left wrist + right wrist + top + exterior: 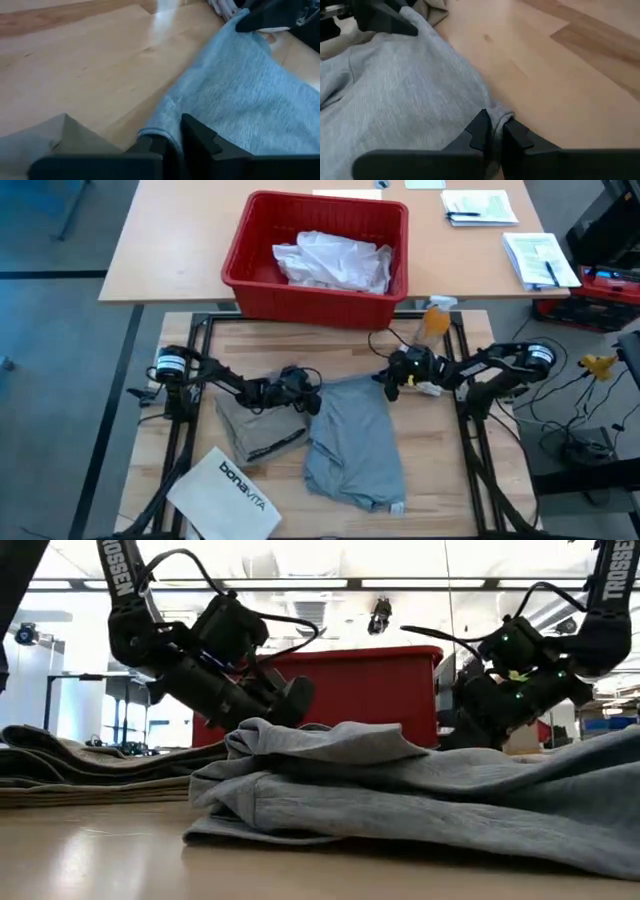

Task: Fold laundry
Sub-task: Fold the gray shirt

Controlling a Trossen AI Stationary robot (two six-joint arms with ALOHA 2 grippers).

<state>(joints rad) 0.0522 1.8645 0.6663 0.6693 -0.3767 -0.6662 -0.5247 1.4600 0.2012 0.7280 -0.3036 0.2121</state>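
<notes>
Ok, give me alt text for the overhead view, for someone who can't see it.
Both arms pinch the top corners of a grey T-shirt on the table, left tool and right tool. A khaki piece lies left; a red bin sits behind.

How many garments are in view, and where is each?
3. Grey T-shirt mid-table, its far corners pinched by the left claw and right claw. Khaki piece folded to its left. White shirt in the red bin; it may hide more.
</notes>
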